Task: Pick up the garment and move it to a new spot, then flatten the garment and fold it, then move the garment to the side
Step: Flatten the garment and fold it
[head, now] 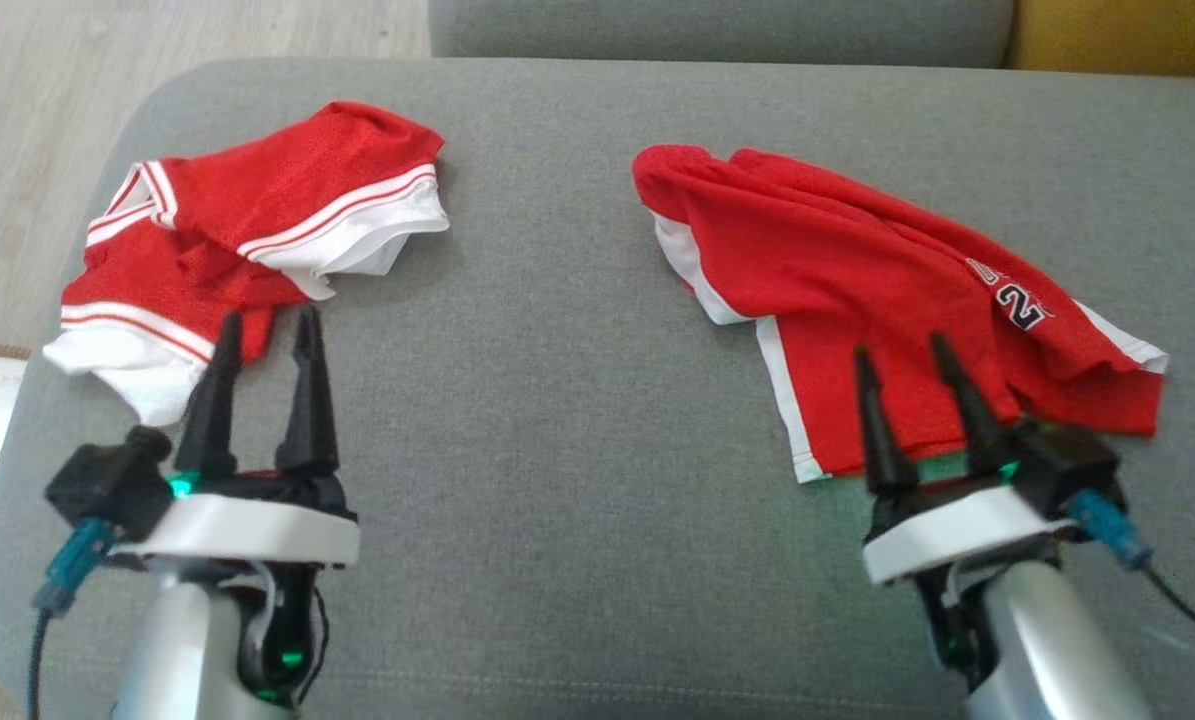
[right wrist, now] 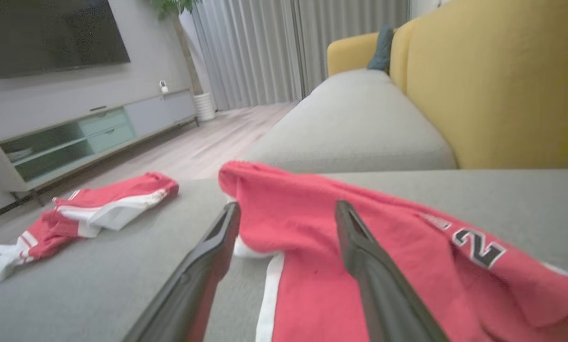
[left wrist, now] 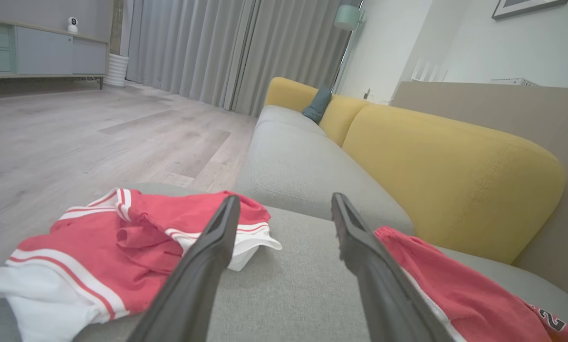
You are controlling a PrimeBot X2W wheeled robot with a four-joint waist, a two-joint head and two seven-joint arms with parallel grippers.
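Observation:
The garment [head: 857,270] is a pair of red mesh shorts with white side stripes and a dark printed number, lying crumpled on the right of the grey cushion [head: 557,420]. My right gripper [head: 901,345] stands open over its near hem, nothing between the fingers. In the right wrist view the garment [right wrist: 312,294] spreads under and beyond the open right gripper [right wrist: 288,204]. My left gripper [head: 268,318] is open too, at the near edge of a second red and white garment [head: 257,220]. The left wrist view has the left gripper [left wrist: 284,197] over bare cushion between both cloths.
The second garment [left wrist: 98,247] lies bunched near the cushion's left edge, beyond which is wooden floor [head: 37,150]. A further grey seat [left wrist: 293,166] and yellow backrest [left wrist: 445,180] stand behind. A low TV cabinet [right wrist: 74,137] lines the far wall.

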